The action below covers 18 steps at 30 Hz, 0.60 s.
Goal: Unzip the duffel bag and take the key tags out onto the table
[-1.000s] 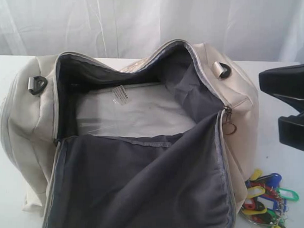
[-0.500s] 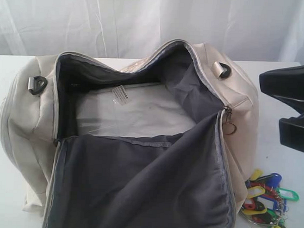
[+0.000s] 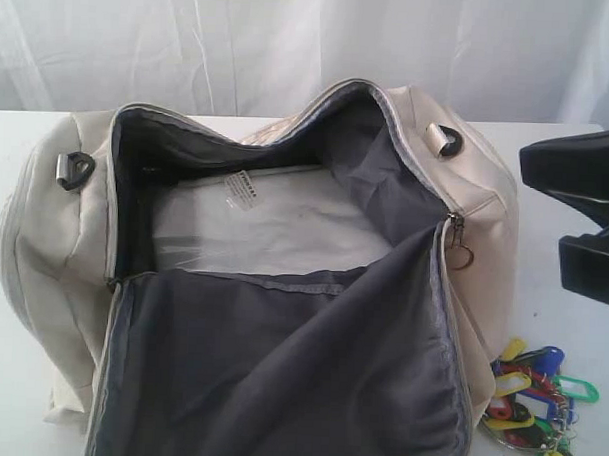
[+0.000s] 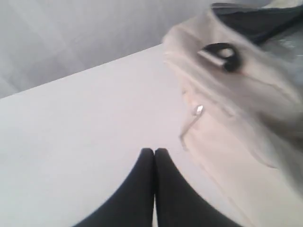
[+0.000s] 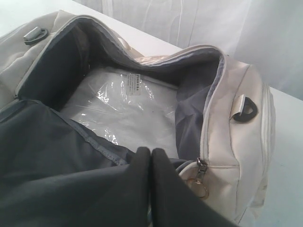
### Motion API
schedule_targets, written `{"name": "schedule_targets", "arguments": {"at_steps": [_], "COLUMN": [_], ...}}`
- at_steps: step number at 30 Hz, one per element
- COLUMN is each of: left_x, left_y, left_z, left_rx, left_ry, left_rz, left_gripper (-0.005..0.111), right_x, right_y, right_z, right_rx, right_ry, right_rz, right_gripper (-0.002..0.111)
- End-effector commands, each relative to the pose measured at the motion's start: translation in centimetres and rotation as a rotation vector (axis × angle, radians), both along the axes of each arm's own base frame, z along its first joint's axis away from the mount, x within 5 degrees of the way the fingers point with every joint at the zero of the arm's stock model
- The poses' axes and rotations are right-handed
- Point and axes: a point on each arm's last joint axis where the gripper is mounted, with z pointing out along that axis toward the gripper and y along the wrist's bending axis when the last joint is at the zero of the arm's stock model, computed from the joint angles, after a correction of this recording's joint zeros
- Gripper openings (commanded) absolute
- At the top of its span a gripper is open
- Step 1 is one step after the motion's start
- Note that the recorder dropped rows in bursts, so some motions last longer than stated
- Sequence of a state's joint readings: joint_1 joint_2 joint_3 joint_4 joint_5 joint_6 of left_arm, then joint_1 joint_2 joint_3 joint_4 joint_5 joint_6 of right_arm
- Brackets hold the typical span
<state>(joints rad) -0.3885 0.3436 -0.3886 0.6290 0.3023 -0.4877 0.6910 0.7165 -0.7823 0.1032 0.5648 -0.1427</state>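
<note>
Evidently we are at the last step: the duffel bag (image 3: 55,209) lies unzipped with its flap thrown wide, and the key tags (image 3: 534,401) sit on the table (image 3: 546,327) just beside it, at about four o'clock of the bag. Our left gripper (image 4: 154,152) and right gripper (image 5: 150,152) are both closed and empty. We judge the next move calls only for drawing the arms clear.

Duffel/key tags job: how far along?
Done: duffel bag unzipped, flap folded open; key tags lie on the table beside it. In hand: nothing, left fingers and right fingers shut, empty. Left: nothing visible; only a plastic sheet shows inside the bag.
</note>
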Motion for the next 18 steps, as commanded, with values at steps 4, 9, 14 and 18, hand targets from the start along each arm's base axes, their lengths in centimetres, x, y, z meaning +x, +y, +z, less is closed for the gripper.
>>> {"name": "schedule_targets", "arguments": {"at_steps": [4,9,14,18], "left_x": [-1.3,-3.3,-5.5,-5.7], "left_y": [2.7,3.1,3.1,3.1], "left_z": [0.3,0.9,1.4,1.5], "left_rx": [-0.024,-0.046,-0.073,-0.069], "left_ry": [-0.066,-0.185,-0.314,-0.333], "left_rz": [0.321,0.381,0.376,0.375], "left_gripper": [0.0,0.0,0.0,0.0], "right_x": [0.0,0.0,0.0,0.0], "right_y": [-0.1,-0.1,-0.1,-0.1], "right_z": [0.0,0.0,0.0,-0.1], "right_rx": [-0.006,-0.006,-0.006,-0.008], "right_ry": [-0.013,-0.013,-0.013,-0.011], "right_rz": [-0.002,-0.002,-0.002,-0.002], "right_gripper": [0.0,0.0,0.0,0.0]}}
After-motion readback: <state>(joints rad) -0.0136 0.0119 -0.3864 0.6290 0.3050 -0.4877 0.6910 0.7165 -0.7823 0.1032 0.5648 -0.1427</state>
